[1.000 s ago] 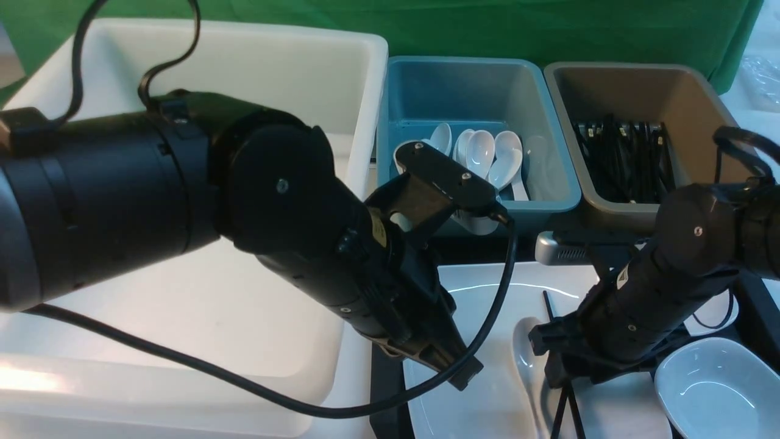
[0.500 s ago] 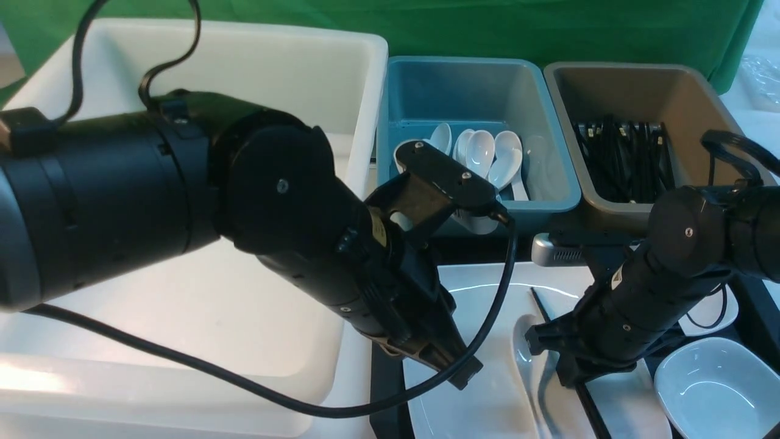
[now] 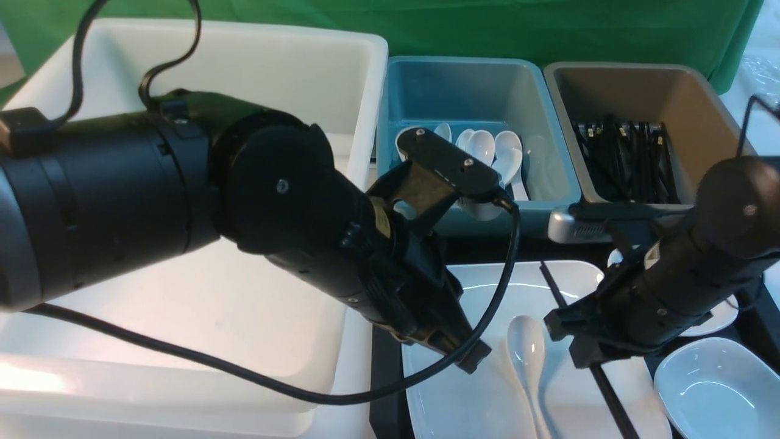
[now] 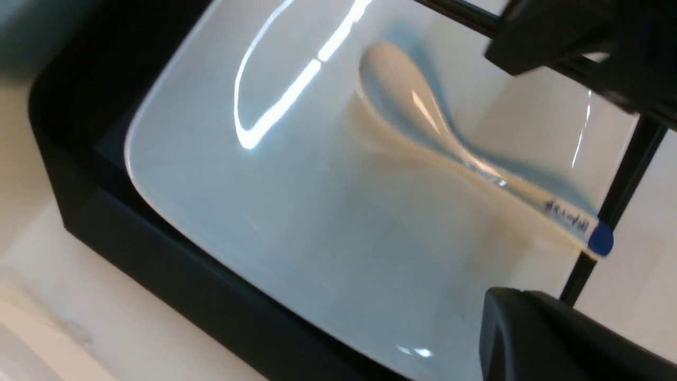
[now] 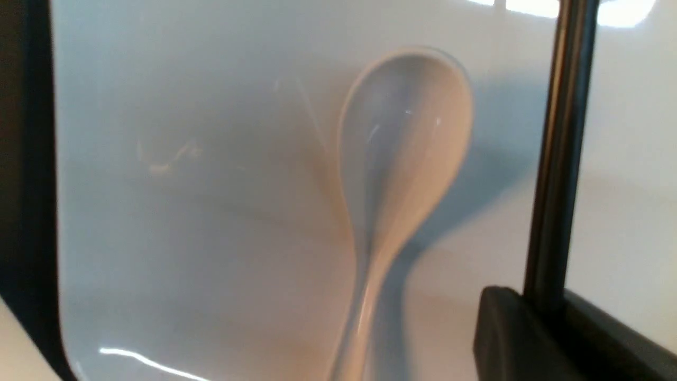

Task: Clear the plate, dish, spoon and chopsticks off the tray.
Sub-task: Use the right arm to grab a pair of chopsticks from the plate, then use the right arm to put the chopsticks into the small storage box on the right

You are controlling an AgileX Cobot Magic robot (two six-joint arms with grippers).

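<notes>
The chopsticks (image 3: 611, 399) are now held by the right gripper (image 3: 576, 342). One second ago its jaws stood wide over them; now they are closed on the black sticks, and the arm has risen a little. The sticks lie slanted across the right part of the plate (image 3: 481, 402), and the far tip reaches past its rim. Whether they are already lifted off the plate, I cannot tell. I judge that the grasp is made and that the carry to the brown bin (image 3: 701, 103) comes next.

The left gripper (image 3: 472, 360) is fully closed with nothing in it, well above the left part of the plate.

On the tray (image 3: 384, 396) I count one plate, one spoon (image 3: 527, 347) lying on it beside the chopsticks, and two small dishes (image 3: 713, 390) at the right, the farther one mostly hidden. The chopsticks show as one dark line, so the pair cannot be separated.
</notes>
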